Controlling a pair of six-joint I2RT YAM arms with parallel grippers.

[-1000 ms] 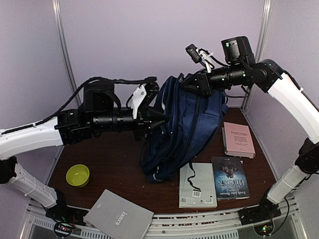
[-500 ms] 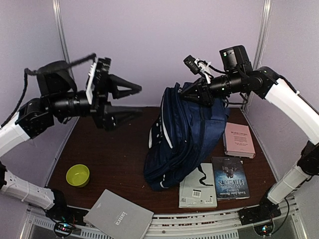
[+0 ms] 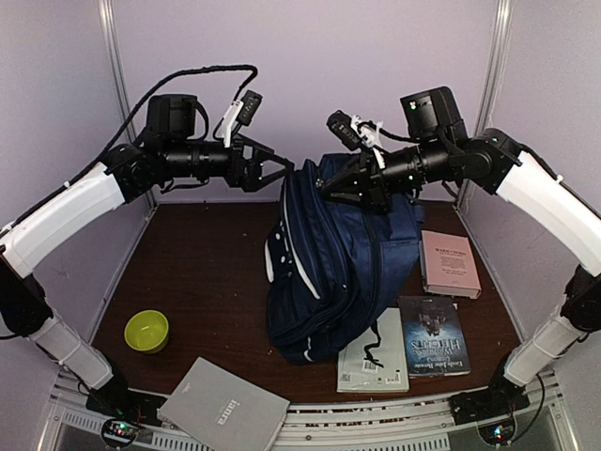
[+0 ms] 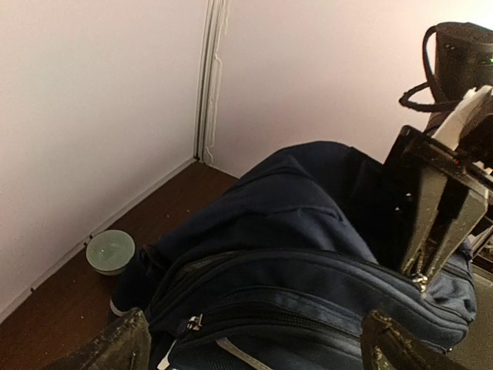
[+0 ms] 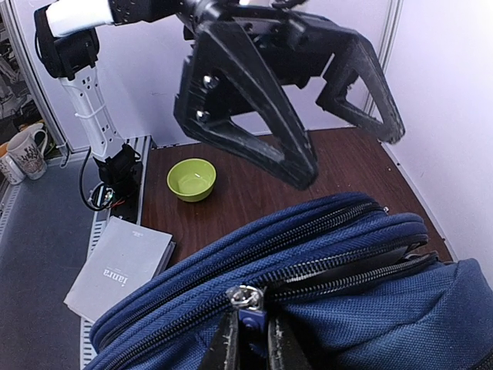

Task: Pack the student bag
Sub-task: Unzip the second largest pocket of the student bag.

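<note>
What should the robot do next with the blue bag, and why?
Probably the left gripper should ease down and close on the top edge of the student bag. It hangs open beside the bag's top, holding nothing, while the right gripper is shut on the zip pull. Steadying the fabric would likely let that zip slide along.

Your top camera sits high beyond the 6 o'clock edge of the dark brown counter (image 3: 207, 272), looking down toward 12. Your left wrist camera faces 3 o'clock, your right wrist camera 8 o'clock, both close over the navy blue fabric backpack (image 3: 329, 272), which all three share.
</note>
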